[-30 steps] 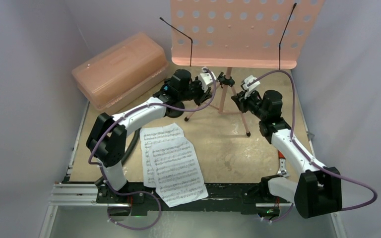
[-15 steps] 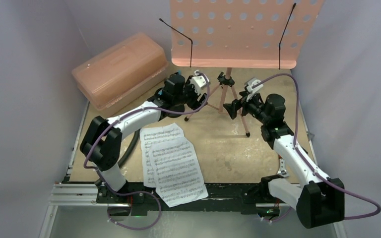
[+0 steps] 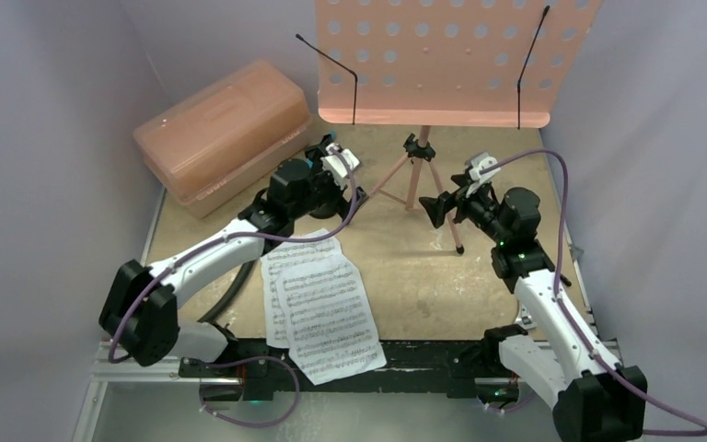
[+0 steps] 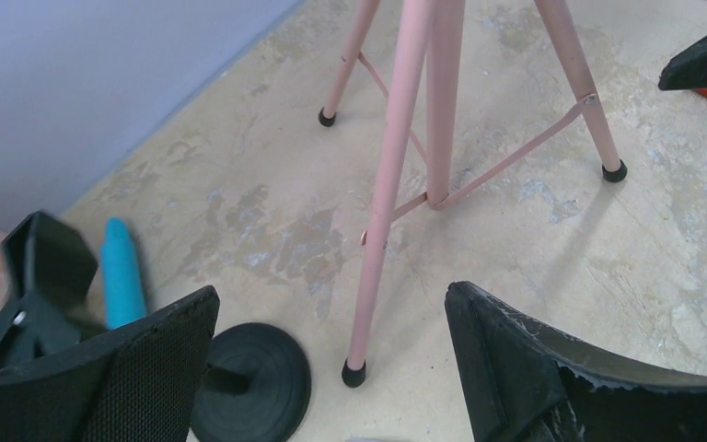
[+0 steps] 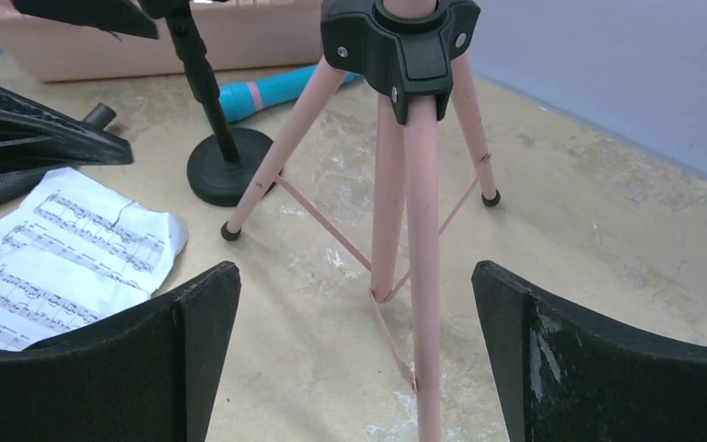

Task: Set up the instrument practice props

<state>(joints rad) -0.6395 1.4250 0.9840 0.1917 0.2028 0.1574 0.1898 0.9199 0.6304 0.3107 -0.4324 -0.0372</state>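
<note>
The pink perforated music stand (image 3: 433,60) is upright at the back on its tripod legs (image 3: 419,180). My left gripper (image 3: 339,175) is open just left of the legs, which show ahead of its fingers (image 4: 331,304), untouched. My right gripper (image 3: 440,207) is open to the right, a tripod leg (image 5: 421,276) standing free between its fingers (image 5: 354,276). The black round-based mic stand (image 5: 230,166) is beside the left front leg, with the cyan microphone (image 5: 276,92) lying behind it. Two sheet-music pages (image 3: 318,304) lie overlapped at the front.
A large translucent pink case (image 3: 221,129) sits at the back left against the wall. A black hose (image 3: 239,276) curves along the table under the left arm. Grey walls close in both sides.
Both grippers have opened and drawn back from the tripod's upper post. The left arm swung left and lower; the right arm pulled back to the right.
</note>
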